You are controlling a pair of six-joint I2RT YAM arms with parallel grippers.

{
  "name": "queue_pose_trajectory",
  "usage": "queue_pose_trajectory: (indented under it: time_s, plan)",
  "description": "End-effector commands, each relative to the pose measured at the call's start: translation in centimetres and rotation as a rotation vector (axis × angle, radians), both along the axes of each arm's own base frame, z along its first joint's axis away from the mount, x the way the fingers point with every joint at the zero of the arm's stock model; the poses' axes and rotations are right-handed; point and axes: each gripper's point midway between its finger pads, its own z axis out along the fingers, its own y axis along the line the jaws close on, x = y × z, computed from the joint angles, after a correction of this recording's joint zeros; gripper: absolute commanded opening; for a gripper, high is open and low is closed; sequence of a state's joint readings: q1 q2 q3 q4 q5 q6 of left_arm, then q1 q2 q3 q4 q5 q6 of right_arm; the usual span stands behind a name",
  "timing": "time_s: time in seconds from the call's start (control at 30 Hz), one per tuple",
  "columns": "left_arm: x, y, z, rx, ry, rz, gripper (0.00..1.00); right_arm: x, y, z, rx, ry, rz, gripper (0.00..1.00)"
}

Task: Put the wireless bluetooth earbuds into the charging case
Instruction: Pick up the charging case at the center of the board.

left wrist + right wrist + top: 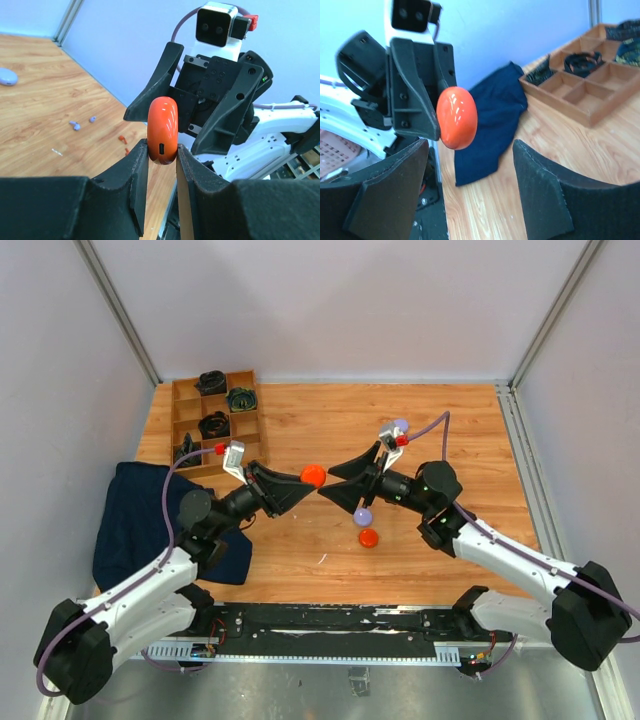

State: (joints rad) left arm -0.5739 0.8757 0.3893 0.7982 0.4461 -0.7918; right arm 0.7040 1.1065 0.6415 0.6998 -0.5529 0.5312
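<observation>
Above mid-table, between my two arms: orange-red charging case point(313, 475), lifted clear of the wood, lid closed
left gripper point(162, 155): pinching the case by its lower edge, case upright, port end toward my wrist camera
right gripper point(470, 145): jaws spread wide, nose to nose with the case, one finger out to each side, touching nothing
orange-red earbuds point(121, 138): two tiny pieces loose on the table point(300, 420), well below the case
lavender earbuds point(75, 125): two more, near the orange-red pair, also loose on the wood
lavender disc point(7, 76): lying flat farther off, no part of this step
step in hand, as I judge it: passing the closed case from my left gripper to my right; no earbud is in it yet
next move calls for: my right fingers to close on the case and take it over, then my left pinch to let go
risk, as I judge it: the shell is glossy and rounded, so it may twist or slip in the pinch
after that: fetch the matching orange-red pair from the table
</observation>
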Motion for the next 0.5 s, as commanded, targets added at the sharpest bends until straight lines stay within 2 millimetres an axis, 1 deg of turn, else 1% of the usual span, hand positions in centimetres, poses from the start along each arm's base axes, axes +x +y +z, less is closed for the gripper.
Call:
queue_pose_trajectory:
  time_s: [0.0,0.07,0.27,0.47]
  plan:
    - [-0.6,0.9,2.6,-0.099,-0.057,0.025,0.15,-0.6,-0.2,5.3,0.201,-0.074,0.035,0.68]
    - [-0.8,0.9,3.0,-0.114,-0.060,0.021,0.15,-0.7,-0.1,5.6,0.220,-0.073,0.047,0.66]
    - [-0.8,0.6,3.2,-0.122,-0.055,0.005,0.15,-1.0,0.6,6.4,0.266,-0.063,0.108,0.60]
    - [-1.0,0.3,3.4,-0.139,-0.056,-0.011,0.16,-1.4,1.0,6.8,0.325,-0.055,0.161,0.50]
